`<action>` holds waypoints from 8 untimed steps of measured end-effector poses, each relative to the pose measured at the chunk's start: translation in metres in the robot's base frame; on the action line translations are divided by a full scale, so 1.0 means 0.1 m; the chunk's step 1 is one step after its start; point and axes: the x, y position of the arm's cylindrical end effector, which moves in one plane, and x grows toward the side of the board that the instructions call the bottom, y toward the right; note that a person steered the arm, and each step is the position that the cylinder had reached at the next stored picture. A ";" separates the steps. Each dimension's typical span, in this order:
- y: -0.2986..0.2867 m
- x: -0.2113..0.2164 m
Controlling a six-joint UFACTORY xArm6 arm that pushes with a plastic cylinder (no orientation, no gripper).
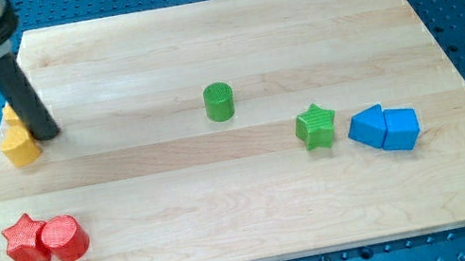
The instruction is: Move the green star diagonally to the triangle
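Observation:
The green star (pixel 316 125) lies right of the board's middle. Just to its right sit two touching blue blocks: a blue triangle (pixel 368 127) and a blue cube (pixel 401 128). My tip (pixel 48 134) is at the far left of the board, touching the right side of a yellow block (pixel 20 146), with another yellow block (pixel 11 116) partly hidden behind the rod. The tip is far to the left of the green star.
A green cylinder (pixel 219 101) stands near the board's middle. A red star (pixel 23 240) and a red cylinder (pixel 65 239) touch each other at the bottom left. The wooden board (pixel 216 37) lies on a blue perforated table.

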 end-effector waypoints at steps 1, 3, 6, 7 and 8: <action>0.13 0.00; 0.44 -0.01; 1.82 0.58; 2.57 0.96; 2.84 0.46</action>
